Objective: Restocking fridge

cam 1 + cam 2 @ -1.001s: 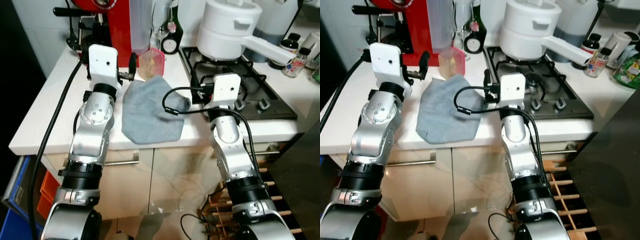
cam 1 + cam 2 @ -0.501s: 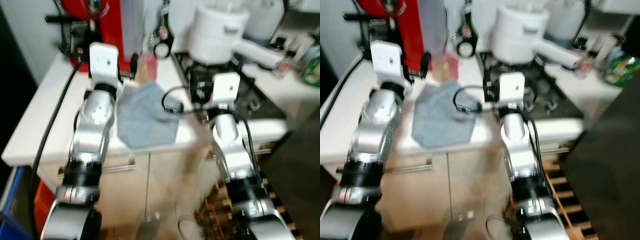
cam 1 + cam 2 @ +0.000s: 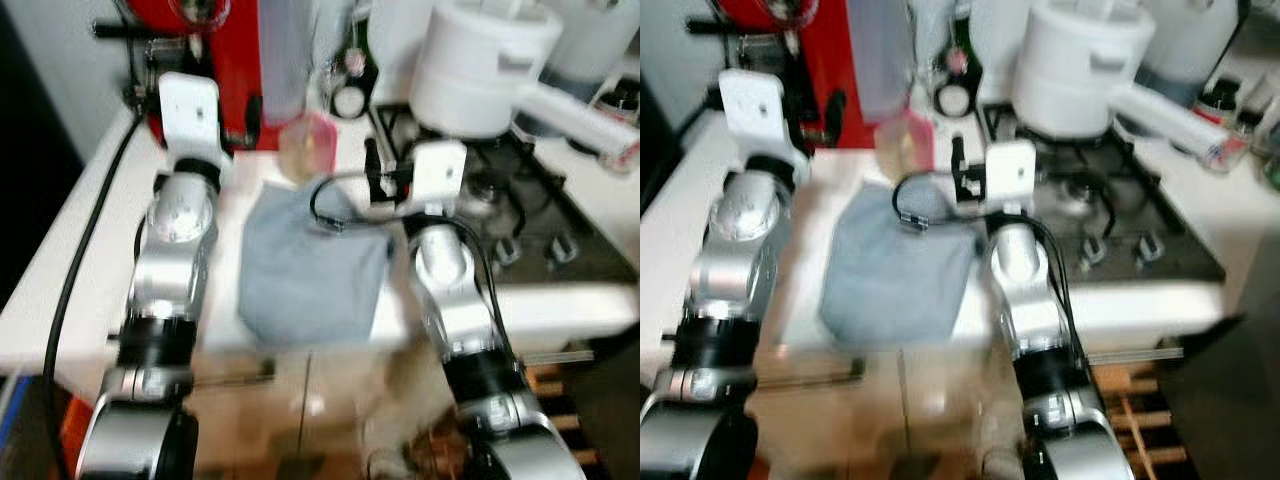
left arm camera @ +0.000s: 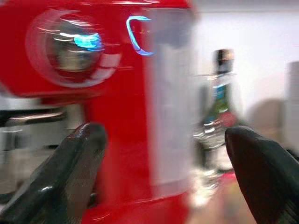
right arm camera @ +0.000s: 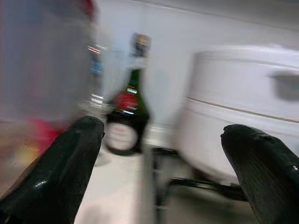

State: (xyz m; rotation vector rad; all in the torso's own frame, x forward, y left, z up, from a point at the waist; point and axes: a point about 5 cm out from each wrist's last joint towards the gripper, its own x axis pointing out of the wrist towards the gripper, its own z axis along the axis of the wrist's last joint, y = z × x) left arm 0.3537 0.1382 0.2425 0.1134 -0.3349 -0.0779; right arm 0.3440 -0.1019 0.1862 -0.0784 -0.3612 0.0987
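My left pincer [image 4: 161, 182] was spread wide, empty, aimed at the red machine [image 3: 215, 60]. My right pincer [image 5: 163, 172] was spread too, facing the dark bottle [image 5: 127, 112] and white pot [image 3: 1080, 65] on the hob [image 3: 1110, 215]. A grey cloth [image 3: 310, 270] lay on the tabletop [image 3: 70, 290] between both arms; I saw the fridge nowhere.

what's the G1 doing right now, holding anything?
Nothing held. Both arms are raised over the white counter, left tool and right tool open and empty. The left one faces the red coffee machine; the right one faces the dark bottle and white pot on the hob. A grey cloth lies between the arms. The views are blurred.
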